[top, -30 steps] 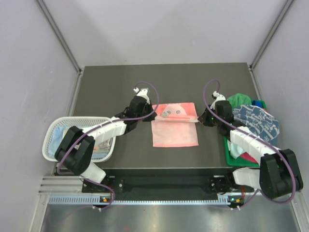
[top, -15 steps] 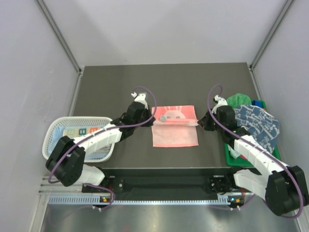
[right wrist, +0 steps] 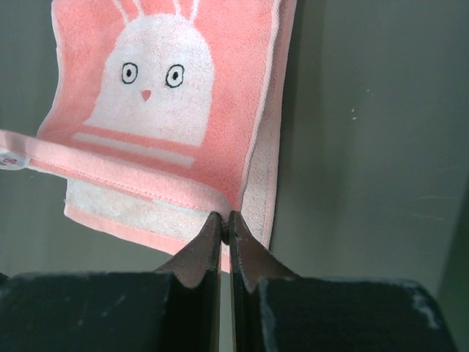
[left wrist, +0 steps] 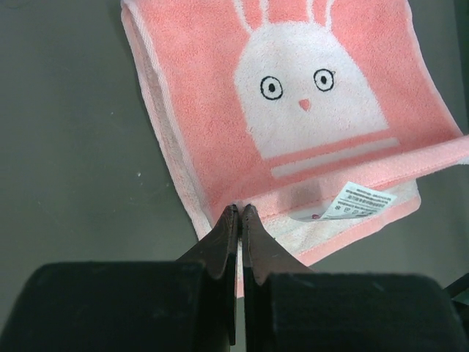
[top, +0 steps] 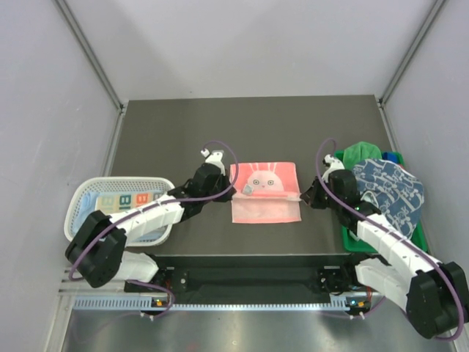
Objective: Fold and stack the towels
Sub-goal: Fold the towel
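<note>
Table [top: 183,132], dark. Coral towel [top: 265,192] lies mid-table, its rabbit half folded over toward me. Left gripper [left wrist: 239,213] and right gripper [right wrist: 223,218] are each clenched on a corner of that hem.

Risk as I judge it: uneven pull skews the fold, or the hem slips (very little cloth between the tips).

Wrist views show the pinch. Only the overhead view shows the navy towel [top: 388,187] waiting at right.

I read the support surface as a dark grey table [top: 176,125] with a flat, matte top. Three items rest directly on it: a coral pink towel [top: 265,192] near the centre, bunny print facing up, its upper layer doubled over a paler lower layer whose near strip shows. A white mesh basket [top: 77,202] sits at the near left, overhanging the left edge, and a green bin [top: 357,244] sits along the right edge.
</note>
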